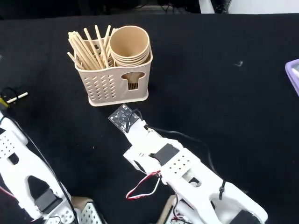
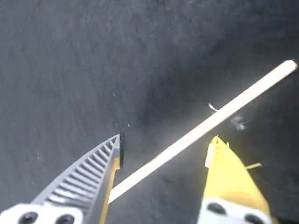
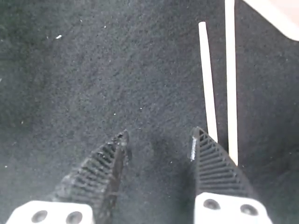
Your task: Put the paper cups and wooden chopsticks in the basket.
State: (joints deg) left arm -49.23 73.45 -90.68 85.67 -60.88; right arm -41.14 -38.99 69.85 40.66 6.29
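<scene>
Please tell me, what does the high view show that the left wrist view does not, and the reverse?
The high view adds the basket, holding many chopsticks and stacked cups, and an arm in front of it. The left wrist view adds how the left gripper stands: open, one finger on each side of the loose chopstick. Both share that loose chopstick, lying on the black cloth, near the left edge of the high view.
</scene>
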